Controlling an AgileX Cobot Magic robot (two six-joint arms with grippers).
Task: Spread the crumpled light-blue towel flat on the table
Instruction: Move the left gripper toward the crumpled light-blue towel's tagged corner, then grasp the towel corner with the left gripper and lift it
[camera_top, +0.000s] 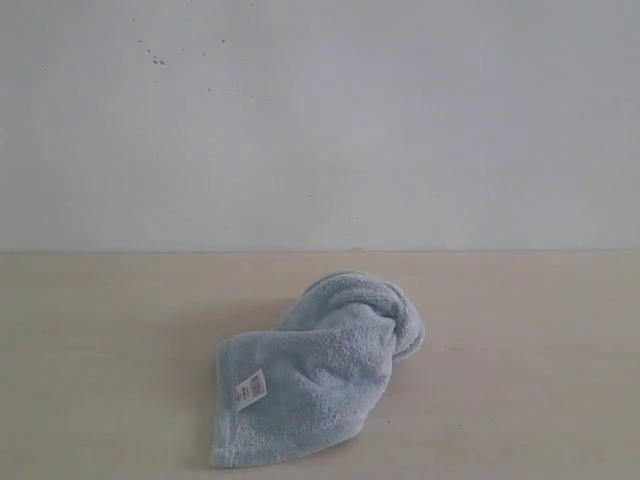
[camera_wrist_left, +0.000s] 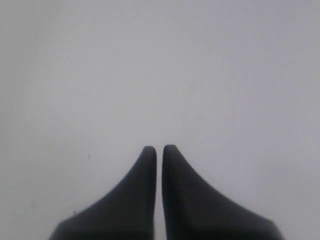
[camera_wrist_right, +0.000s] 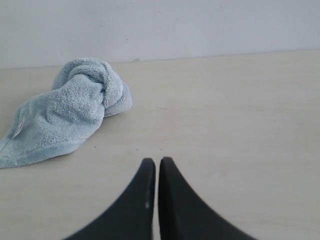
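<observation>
On the beige table (camera_top: 100, 350) the light-blue towel (camera_top: 320, 370) lies twisted in a heap, white label (camera_top: 251, 388) showing; no spreading is done yet. Left gripper (camera_wrist_left: 159, 148) and right gripper (camera_wrist_right: 156, 161) are both closed together, empty

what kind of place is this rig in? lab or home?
Probably a lab test bench: a plain pale wood table before a blank white wall, with one crumpled towel staged as the prop.

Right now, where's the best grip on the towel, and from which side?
Probably the towel's hemmed corner below the label, coming from the near left in the exterior view. That end lies flat with its hem exposed; the far right end is rolled into a bunch.
</observation>
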